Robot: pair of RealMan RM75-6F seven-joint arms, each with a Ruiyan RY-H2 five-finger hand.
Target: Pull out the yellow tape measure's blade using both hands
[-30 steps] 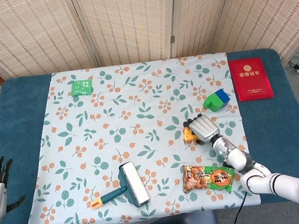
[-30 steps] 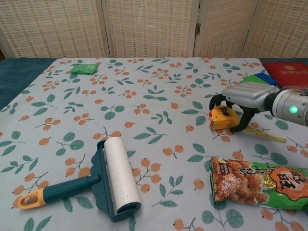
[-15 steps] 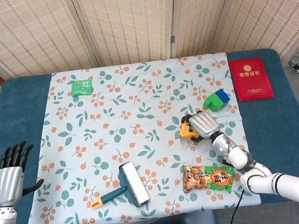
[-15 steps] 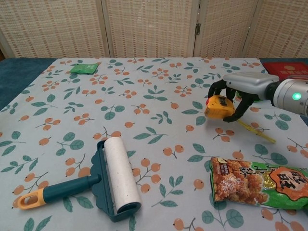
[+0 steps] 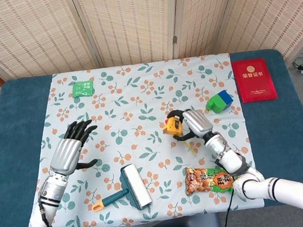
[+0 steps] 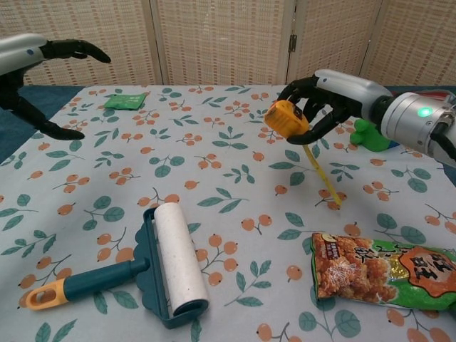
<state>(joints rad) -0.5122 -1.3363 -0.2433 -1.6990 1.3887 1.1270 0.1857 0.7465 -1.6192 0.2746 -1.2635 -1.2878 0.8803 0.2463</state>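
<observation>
My right hand (image 5: 189, 125) (image 6: 324, 96) grips the yellow tape measure (image 5: 170, 125) (image 6: 284, 117) and holds it in the air above the cloth. A stretch of yellow blade (image 6: 324, 177) (image 5: 191, 146) hangs down from the case, and its tip touches the cloth. My left hand (image 5: 71, 151) (image 6: 28, 64) hovers over the left part of the cloth with its fingers spread and nothing in it, far from the tape measure.
A teal lint roller (image 5: 132, 188) (image 6: 167, 260) lies at the front of the cloth. A snack bag (image 5: 210, 180) (image 6: 381, 270) lies at the front right. Green and blue blocks (image 5: 219, 101), a red booklet (image 5: 253, 80) and a green packet (image 5: 82, 88) sit toward the back.
My right hand has lifted the tape measure off the cloth and carried it left, with the blade trailing out. My left hand has swung in from the table's left edge over the cloth.
</observation>
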